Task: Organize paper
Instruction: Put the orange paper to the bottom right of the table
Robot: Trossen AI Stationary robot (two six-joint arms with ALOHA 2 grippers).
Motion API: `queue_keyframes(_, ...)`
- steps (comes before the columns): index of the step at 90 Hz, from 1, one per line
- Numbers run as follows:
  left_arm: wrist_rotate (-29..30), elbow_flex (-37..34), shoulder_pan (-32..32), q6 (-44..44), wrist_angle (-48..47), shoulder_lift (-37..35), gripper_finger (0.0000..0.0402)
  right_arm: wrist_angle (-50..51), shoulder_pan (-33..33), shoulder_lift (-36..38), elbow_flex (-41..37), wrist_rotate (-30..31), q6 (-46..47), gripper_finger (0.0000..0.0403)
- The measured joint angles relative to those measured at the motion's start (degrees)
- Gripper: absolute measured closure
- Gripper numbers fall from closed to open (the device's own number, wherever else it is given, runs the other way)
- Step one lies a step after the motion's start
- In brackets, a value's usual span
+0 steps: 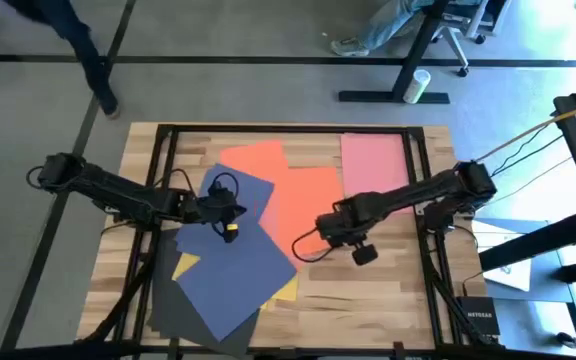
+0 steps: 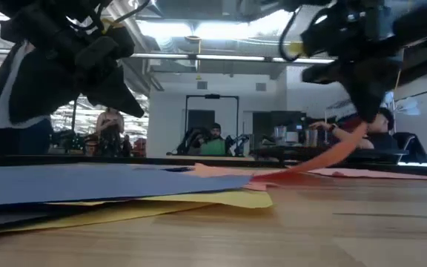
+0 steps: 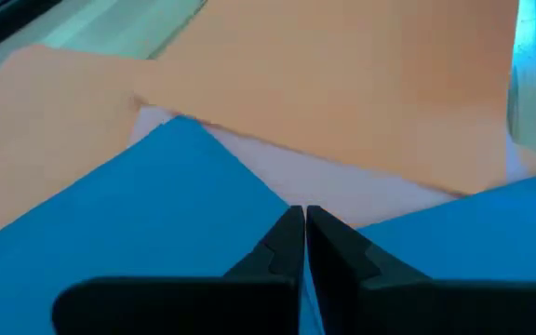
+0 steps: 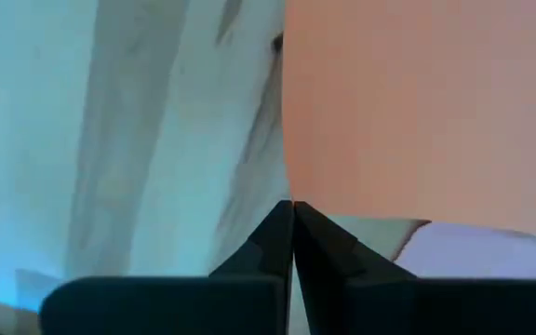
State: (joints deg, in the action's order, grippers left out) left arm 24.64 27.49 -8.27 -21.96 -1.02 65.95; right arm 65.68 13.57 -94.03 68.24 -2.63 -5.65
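Observation:
Coloured paper lies overlapping on the wooden table [image 1: 368,300]. There are two orange sheets [image 1: 251,160] [image 1: 306,195], a pink one [image 1: 373,158] at the far right, blue ones [image 1: 233,270], yellow ones [image 1: 185,266] and dark grey ones [image 1: 173,312] at the near left. My right gripper [image 1: 320,228] is shut on the nearer orange sheet [image 2: 325,157]. My left gripper [image 1: 236,207] is shut on nothing and hangs above a blue sheet [image 3: 138,223], clear of it in the low view [image 2: 128,100]. My right gripper pinches a corner of the orange sheet [image 4: 310,191] between its two fingertips, one layer, coming slanting from above and from the table's right. That corner is lifted and the sheet curves up to the fingers [image 2: 351,141]. The rest of the sheet lies on the table.
Black frame rails [image 1: 168,140] run along the table's edges. Bare wood lies at the near right [image 1: 368,300]. People sit in the room behind the table [image 2: 213,141]. A white cup [image 1: 415,88] lies on the floor beyond the far edge.

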Motion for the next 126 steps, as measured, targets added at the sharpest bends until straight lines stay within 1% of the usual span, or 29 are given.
queue_keyframes(30,0.00,0.00,0.06,-0.43,0.18,0.00,0.0400,-0.04,7.69,7.00,-6.61,-1.12,14.51,0.0403)
queue_keyframes(65,0.00,0.00,0.05,-0.62,0.17,0.00,0.0400,-1.20,17.23,11.38,-12.16,-1.56,31.93,0.0403)
queue_keyframes(103,0.00,0.00,0.04,-1.52,0.16,0.00,0.0400,0.54,27.86,14.69,-15.16,-2.10,48.54,0.0403)
queue_keyframes(126,0.00,0.00,0.04,-1.66,0.16,-0.02,0.0400,1.11,32.95,17.75,-17.45,-2.08,57.23,0.0403)
